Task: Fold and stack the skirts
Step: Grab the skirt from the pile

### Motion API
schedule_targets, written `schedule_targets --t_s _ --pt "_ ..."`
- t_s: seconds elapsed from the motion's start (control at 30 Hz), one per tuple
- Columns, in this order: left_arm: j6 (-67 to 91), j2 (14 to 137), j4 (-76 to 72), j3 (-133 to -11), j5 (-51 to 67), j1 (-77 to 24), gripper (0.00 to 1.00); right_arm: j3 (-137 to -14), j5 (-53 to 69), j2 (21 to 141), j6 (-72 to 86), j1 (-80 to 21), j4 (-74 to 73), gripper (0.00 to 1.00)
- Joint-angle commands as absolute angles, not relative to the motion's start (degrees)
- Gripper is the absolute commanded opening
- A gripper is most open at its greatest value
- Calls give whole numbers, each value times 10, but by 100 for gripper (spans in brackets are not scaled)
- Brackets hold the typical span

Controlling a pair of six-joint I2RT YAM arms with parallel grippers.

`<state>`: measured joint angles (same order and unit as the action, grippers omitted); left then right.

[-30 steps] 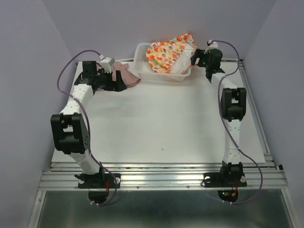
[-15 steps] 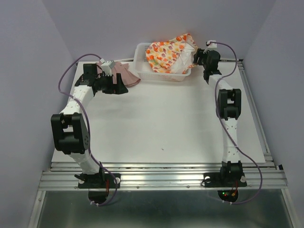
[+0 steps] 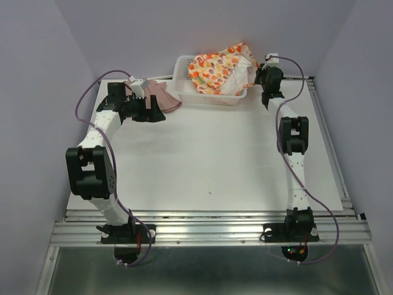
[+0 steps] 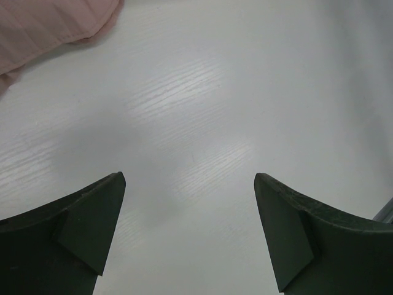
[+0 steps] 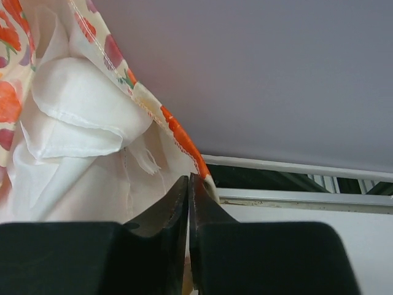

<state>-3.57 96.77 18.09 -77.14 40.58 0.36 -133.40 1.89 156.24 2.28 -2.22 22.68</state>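
right gripper (image 5: 188, 184): fingers pressed together with just a thin seam between them, and the printed hem runs right into the tips, so it's pinching the edge of the printed skirt.
printed skirt (image 3: 215, 70): cream with orange, red and yellow print, heaped in the white mesh basket (image 3: 212, 97) and rising over its far rim. From the right gripper it bunches up and to the left, with the white lining folded outward.
left gripper (image 4: 190, 184): spread wide, nothing between the fingers, bare white table (image 4: 215, 92) below.
pink skirt (image 4: 43, 24): dusty pink, lying flat on the table, ahead and to the left of the left gripper's fingertips and apart from them. From overhead, the left wrist covers part of it.
basket's place: far edge of the table, between the two grippers and just beside the right one.
past the right gripper: grey wall (image 5: 276, 74) ahead, metal rail (image 5: 295, 200) low to its right.
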Motion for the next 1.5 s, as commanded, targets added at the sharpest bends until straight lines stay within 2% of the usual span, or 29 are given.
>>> schedule_targets --t_s 0.0,0.37,0.4,0.5,0.6,0.73,0.83,1.03,1.47 --pt "-44 948 192 -790 414 3 99 -1363 15 1557 7 -18 258 1" --pt "-35 909 175 -769 415 3 98 -1359 10 1435 54 -18 268 1" --pt "-35 905 172 -764 414 3 98 -1365 5 1431 56 -18 258 8" --pt "-35 891 164 -752 415 3 98 -1339 -25 1417 76 -18 251 50" --pt "-32 883 157 -741 413 4 99 -1272 -32 1390 129 -12 248 64" --pt "-27 884 154 -738 412 4 98 -1212 -21 1369 258 0 219 72" --pt "-24 886 153 -739 414 3 99 -1176 -6 1365 362 14 215 72" --pt "-18 909 156 -751 421 3 99 -1193 40 1404 485 31 188 71" --pt "-16 925 151 -752 410 3 99 -1187 122 1465 547 36 209 67"
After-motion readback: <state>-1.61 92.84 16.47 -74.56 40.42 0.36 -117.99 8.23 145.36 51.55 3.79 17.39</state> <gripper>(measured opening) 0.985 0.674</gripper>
